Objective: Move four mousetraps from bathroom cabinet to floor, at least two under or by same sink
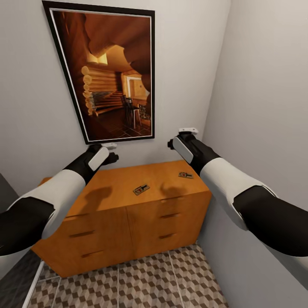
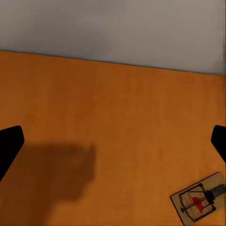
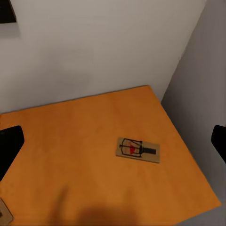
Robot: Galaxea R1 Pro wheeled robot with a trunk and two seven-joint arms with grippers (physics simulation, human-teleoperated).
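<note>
The orange-brown cabinet (image 1: pixel 128 214) stands against the wall, with two mousetraps lying flat on its top. One mousetrap (image 1: pixel 141 189) lies near the middle front, and it appears in the left wrist view as the mousetrap (image 2: pixel 200 202) off to one side. The other mousetrap (image 1: pixel 185 175) lies near the right end, and the right wrist view has this mousetrap (image 3: pixel 138 149) almost centred. My left gripper (image 1: pixel 109 149) (image 2: pixel 113 146) hovers open above the cabinet's left half. My right gripper (image 1: pixel 187 131) (image 3: pixel 113 143) hovers open above the right end. Both hold nothing. Cube-patterned bathroom floor (image 1: pixel 149 282) lies in front.
A large framed picture (image 1: pixel 107 72) hangs on the wall behind the cabinet. A grey side wall (image 1: pixel 265 107) runs close along the cabinet's right end. Darker tiles (image 1: pixel 13 286) begin at the lower left. The cabinet's drawer handles (image 1: pixel 81 234) face me.
</note>
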